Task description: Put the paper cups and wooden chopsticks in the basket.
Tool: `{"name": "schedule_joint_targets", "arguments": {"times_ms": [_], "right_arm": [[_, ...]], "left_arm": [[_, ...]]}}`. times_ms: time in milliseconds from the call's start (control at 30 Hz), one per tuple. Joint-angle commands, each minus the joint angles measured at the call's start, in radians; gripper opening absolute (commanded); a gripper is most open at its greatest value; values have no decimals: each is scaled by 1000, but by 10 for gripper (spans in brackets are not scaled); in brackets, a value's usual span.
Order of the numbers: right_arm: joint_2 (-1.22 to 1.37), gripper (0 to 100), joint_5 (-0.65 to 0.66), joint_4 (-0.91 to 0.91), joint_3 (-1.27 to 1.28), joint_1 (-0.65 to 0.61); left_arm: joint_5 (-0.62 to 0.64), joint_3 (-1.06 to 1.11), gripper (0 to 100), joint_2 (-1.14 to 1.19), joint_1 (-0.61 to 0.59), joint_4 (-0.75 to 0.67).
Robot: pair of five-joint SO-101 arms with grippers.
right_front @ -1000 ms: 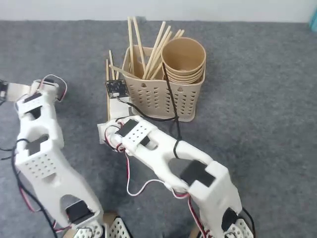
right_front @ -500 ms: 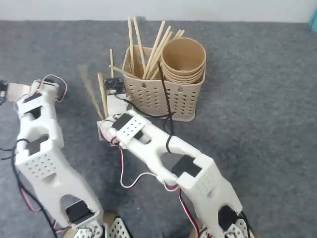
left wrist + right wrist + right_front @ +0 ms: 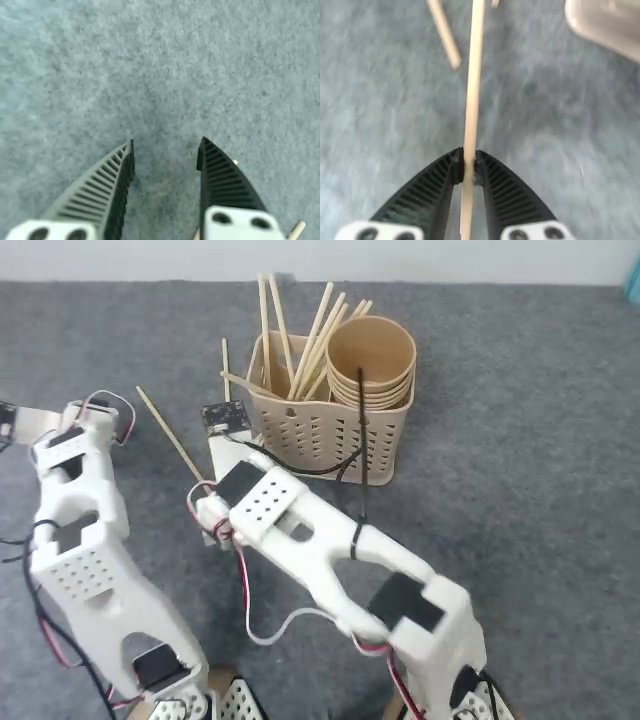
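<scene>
Thin pale wooden chopstick, pinched by the right gripper, slants left of the beige perforated basket; the left gripper gapes.

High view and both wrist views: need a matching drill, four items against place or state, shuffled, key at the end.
Column one:
1. left gripper
2. right gripper
3. paper cups
4. basket

Column two:
A. stacked inside the basket
B. open above grey carpet
C. shut on a chopstick
D. beige, with holes in its wall

Pairs: 1-B, 2-C, 3-A, 4-D
</scene>
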Motion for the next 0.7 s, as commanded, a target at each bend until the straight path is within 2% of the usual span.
{"name": "schedule_joint_targets", "arguments": {"times_ms": [0,167,333,400,500,667], "right_arm": [[-160,9,84,108,-31,-36],[-140,30,110,96,-26,-38],[-73,221,112,90,-29,-51],[-61,262,112,76,-29,-56],[-51,247,112,54,-29,-59],[-31,125,110,-79,0,-44]], "left_arm": [[9,-42,199,-12,-2,5],[9,-42,199,-12,5,5],[8,-41,199,-12,11,5],[8,-41,199,-12,11,5],[8,-41,199,-12,11,6],[8,-41,199,-12,11,6]]}}
